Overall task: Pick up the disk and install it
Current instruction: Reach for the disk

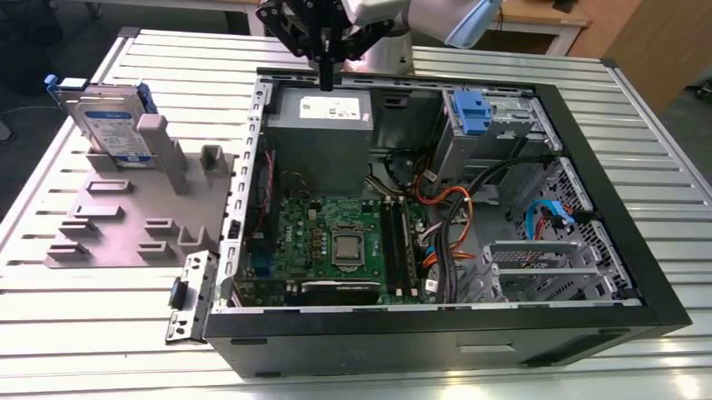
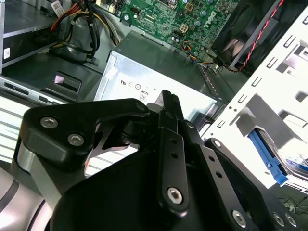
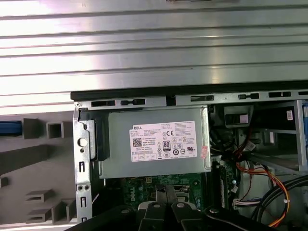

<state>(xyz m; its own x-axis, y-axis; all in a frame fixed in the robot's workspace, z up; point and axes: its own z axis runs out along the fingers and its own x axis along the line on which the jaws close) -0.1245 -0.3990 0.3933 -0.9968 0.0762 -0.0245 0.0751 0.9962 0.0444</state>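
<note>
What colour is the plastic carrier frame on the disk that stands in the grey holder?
Blue: the carrier frame contrasts with the silver disk, best seen in the exterior view.

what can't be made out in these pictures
- Disk: exterior view, lower part hidden behind posts of the grey holder.
- Motherboard: first wrist view, mostly covered by the gripper, cut by the edge.
- Blue clip: second wrist view, partly behind the case frame.

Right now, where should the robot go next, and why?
Probably sideways toward the exterior view's left, to the disk. The end effector hangs empty and shut over the grey power supply inside the computer case, while the disk stands apart in the grey holder outside it.
</note>
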